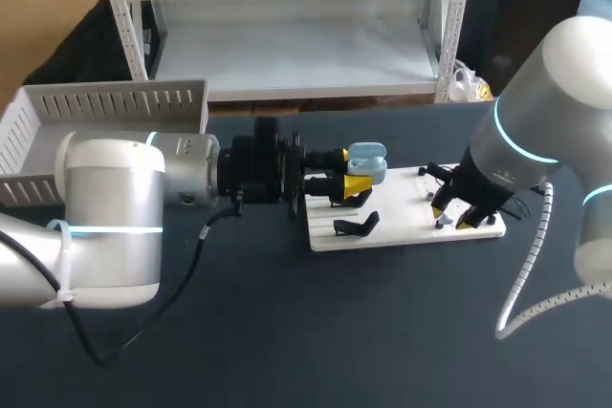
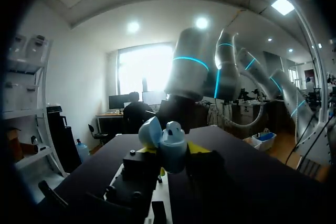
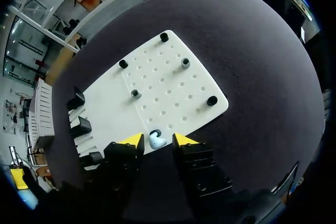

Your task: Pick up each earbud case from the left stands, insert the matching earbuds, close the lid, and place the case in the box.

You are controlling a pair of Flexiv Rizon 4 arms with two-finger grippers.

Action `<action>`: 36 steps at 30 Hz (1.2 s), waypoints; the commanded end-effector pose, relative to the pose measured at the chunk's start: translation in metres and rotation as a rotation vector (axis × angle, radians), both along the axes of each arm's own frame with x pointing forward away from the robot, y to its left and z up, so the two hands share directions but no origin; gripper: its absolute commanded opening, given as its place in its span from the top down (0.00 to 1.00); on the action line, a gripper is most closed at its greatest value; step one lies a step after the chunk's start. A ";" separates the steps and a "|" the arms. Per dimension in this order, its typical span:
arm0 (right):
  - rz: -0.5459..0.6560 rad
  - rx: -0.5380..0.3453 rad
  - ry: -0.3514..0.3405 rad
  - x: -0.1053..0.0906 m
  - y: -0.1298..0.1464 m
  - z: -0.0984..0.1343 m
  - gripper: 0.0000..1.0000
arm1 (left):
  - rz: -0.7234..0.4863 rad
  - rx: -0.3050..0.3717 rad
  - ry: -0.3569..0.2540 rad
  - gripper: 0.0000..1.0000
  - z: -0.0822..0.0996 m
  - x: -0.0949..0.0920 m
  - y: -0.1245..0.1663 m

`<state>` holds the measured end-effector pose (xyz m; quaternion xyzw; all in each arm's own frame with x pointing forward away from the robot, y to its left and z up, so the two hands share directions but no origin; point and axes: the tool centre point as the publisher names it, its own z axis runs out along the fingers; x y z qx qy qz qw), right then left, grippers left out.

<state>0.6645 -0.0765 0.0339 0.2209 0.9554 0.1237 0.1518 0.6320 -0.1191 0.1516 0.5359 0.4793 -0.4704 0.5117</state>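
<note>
Pale blue earbud case (image 1: pixel 367 161), lid hinged open, is clamped between the fingers of my left gripper (image 1: pixel 358 171) and held above the black stands (image 1: pixel 356 225) at the left end of the white board (image 1: pixel 402 226). My right gripper (image 3: pixel 157 140) hangs near the board's right end with its fingers parted. An earbud (image 3: pixel 156 141) lies between them, touched by neither. Slotted box (image 1: pixel 105 107) sits well apart, left of the board.

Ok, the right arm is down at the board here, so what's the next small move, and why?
Probably close the right gripper on the earbud. It lies on the white board between the open yellow fingers, with small gaps on either side, so nothing grips it yet. The left gripper holds the blue case with its lid open, seemingly ready to receive it.
</note>
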 end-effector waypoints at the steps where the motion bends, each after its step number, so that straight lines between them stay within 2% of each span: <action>1: 0.004 0.004 0.004 0.002 0.001 -0.001 0.66 | 0.005 -0.002 -0.002 1.00 -0.001 -0.001 -0.001; 23: 0.019 -0.002 0.012 0.003 0.001 -0.004 0.71 | 0.005 -0.002 -0.002 1.00 -0.001 -0.001 -0.001; 26: 0.021 -0.005 0.014 0.003 0.001 -0.005 0.75 | 0.005 -0.002 -0.002 1.00 -0.001 -0.001 -0.001; 28: 0.023 -0.007 0.015 0.002 0.001 -0.005 0.80 | 0.005 -0.002 -0.002 1.00 -0.001 -0.001 -0.001; 30: 0.024 -0.010 0.016 0.001 0.001 -0.005 0.99 | 0.005 -0.002 -0.002 1.00 -0.001 -0.001 -0.001; 36: 0.024 -0.017 0.012 0.000 0.000 -0.004 1.00 | 0.005 -0.002 -0.002 1.00 -0.001 -0.001 -0.001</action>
